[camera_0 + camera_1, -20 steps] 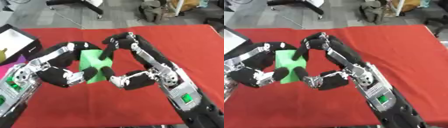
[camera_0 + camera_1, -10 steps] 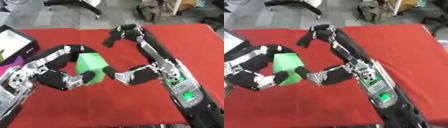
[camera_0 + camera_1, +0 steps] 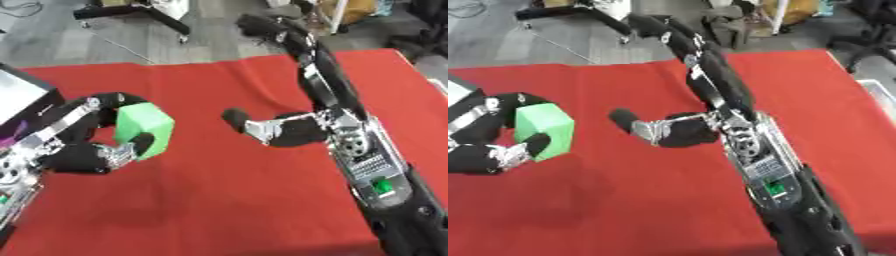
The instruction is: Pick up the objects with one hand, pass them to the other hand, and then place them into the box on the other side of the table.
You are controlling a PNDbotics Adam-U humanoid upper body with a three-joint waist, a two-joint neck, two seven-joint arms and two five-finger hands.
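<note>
Red cloth covers the table [image 3: 219,200], with grey floor and chair legs beyond its far edge. On the left side the left hand [image 3: 83,150] has its fingers [image 3: 105,102] and thumb curled round a green block [image 3: 144,129], held well above the cloth. One finger arches over the block's top while the thumb presses at its lower front, so the block sits pinched between them, tilted a little. That grip looks suited to carrying it sideways, since a box [image 3: 22,100] with a dark rim and white inside shows at the left edge, near this hand.

At mid-table the right hand [image 3: 284,129] holds nothing. Its fingers [image 3: 271,27] stretch straight up and away toward the far edge, and its thumb [image 3: 234,117] points left toward the block, well apart from it. Judging by this, the pass is done and the block awaits placing in the box; the open right hand leaves the left a free path.
</note>
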